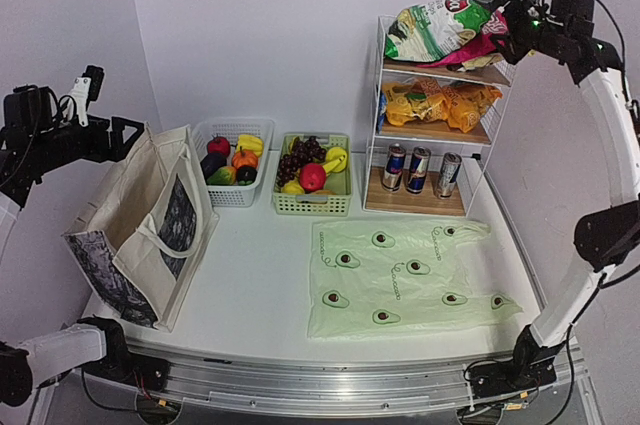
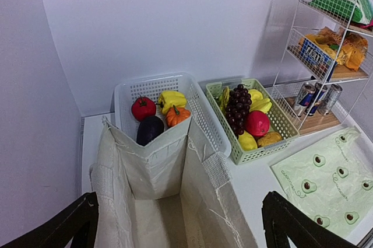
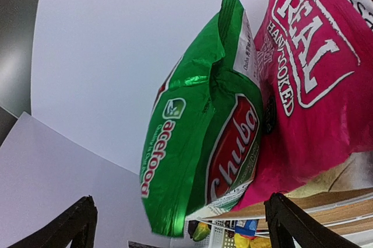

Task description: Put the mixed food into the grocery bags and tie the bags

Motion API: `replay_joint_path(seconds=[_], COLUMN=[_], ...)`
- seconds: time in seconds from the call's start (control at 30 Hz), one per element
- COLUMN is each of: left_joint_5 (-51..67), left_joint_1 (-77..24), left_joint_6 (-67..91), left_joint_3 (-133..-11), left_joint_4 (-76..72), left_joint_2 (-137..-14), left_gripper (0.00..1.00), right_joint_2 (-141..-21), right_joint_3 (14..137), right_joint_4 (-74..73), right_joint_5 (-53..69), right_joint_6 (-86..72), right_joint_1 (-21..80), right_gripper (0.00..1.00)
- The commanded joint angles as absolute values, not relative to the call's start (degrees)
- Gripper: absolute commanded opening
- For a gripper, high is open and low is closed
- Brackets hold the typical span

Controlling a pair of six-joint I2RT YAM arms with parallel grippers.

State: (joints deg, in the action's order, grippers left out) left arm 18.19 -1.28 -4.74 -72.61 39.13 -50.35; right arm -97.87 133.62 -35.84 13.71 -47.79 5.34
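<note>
While poised at the top shelf with the jaws of the right gripper (image 3: 180,224) spread wide and gripping nothing, risks pinching the pink snack packet (image 3: 309,84) along with the green-white snack packet (image 3: 201,143), given the tight press of one against the other. Could also drag both off the wire rack (image 1: 420,208) onto the drink cans (image 1: 418,167) below, or slip on the crinkly film.

On the left side: jaws of the left gripper (image 2: 180,222) equally wide, empty, hovering above the mouth of the canvas tote (image 2: 151,195). Might fold that soft upright tote over if lowered onto its rim.

Flat on the bench (image 1: 260,280) and closed-looking: the avocado bag (image 1: 400,275), probably awkward to open.

Toy fruit (image 1: 312,170) heaped in the green basket (image 1: 310,205), well apart from either gripper.

Contact between right fingertips and packet: impossible to judge. Hidden too: anything behind the packets, the lower layer of fruit.
</note>
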Motion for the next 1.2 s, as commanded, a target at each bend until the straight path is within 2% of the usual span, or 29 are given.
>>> replay_joint_path(seconds=[0.0,0.27,0.47,0.57,0.7,0.73,0.8,0.83,0.87,1.0,1.17], left_joint_5=[16.6,19.6,20.3,20.1,19.9,19.9,19.8,19.7,19.6,18.2,9.0], left_joint_1=[-1.0,-1.1,-1.0,-1.0,-1.0,-1.0,-1.0,-1.0,-1.0,-1.0,-1.0], left_joint_6=[-7.6,-7.7,-8.0,-8.5,-8.8,-8.8,-9.0,-9.1,-9.2,-10.1,-13.3], left_joint_3=[-76.1,-75.9,-76.1,-76.0,-75.8,-75.7,-75.5,-75.3,-75.1,-75.0,-78.1], left_joint_4=[40.4,40.0,40.0,40.2,40.0,39.9,39.7,39.7,39.7,40.5,47.0], left_joint_2=[-50.1,-49.7,-49.6,-49.6,-49.7,-49.6,-49.4,-49.4,-49.2,-49.2,-52.7], left_gripper=[0.97,0.98,0.98,0.98,0.98,0.98,0.98,0.98,0.98,0.98,0.96], right_joint_2=[-100.2,-105.7,-106.6,-107.0,-107.0,-106.9,-106.3,-106.0,-105.7,-105.5,-105.9], right_joint_3=[140.0,144.1,143.8,144.6,144.6,144.6,144.0,143.5,143.3,143.4,146.1], right_joint_4=[-35.1,-35.0,-35.0,-35.0,-34.8,-34.8,-34.7,-34.6,-34.5,-33.0,-26.4], right_joint_5=[5.6,-0.9,-0.4,-0.4,-0.4,-0.4,-0.8,-1.2,-1.7,-0.2,6.9], right_joint_6=[-45.7,-39.6,-39.0,-38.6,-38.0,-37.8,-37.4,-37.1,-36.7,-35.7,-35.6], right_joint_1=[6.5,8.4,10.4,11.3,11.4,11.4,11.5,11.5,11.5,11.6,13.3], right_gripper=[0.98,0.87,0.88,0.84,0.67,0.53,0.17,0.04,0.00,0.00,0.00])
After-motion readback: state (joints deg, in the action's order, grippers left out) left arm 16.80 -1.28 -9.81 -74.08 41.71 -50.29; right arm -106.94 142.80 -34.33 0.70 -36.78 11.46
